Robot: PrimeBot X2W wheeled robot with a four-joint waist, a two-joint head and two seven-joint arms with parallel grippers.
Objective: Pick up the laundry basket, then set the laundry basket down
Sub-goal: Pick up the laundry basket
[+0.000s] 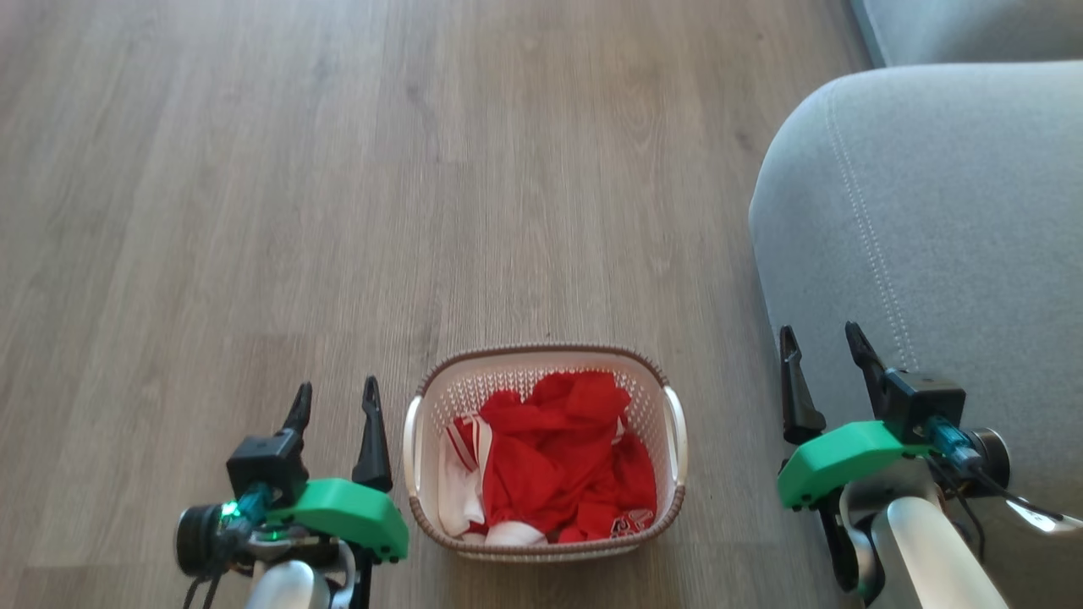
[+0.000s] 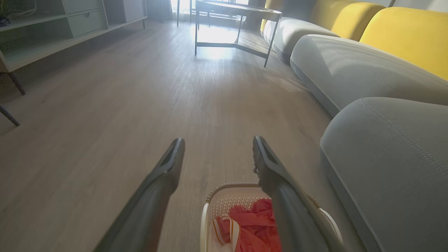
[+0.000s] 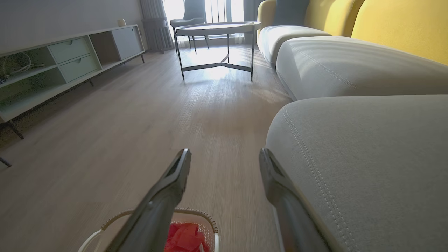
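The small white perforated plastic laundry basket (image 1: 474, 387) with a brown braided-look rim sits on the grey-brown wood-plank floor (image 1: 338, 169), red and white clothes (image 1: 558, 448) inside, between the two tools. The left tool (image 1: 337, 389) hovers just beside its left handle (image 1: 412, 436), the right tool (image 1: 819, 331) by the grey fabric sofa (image 1: 931, 211) — both spread wide, empty.

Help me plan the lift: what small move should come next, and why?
Probably bring both down and inward to the white side handles. The left gripper and right gripper are open, flanking the laundry basket on the floor, holding nothing; the right one sits farther from its handle.
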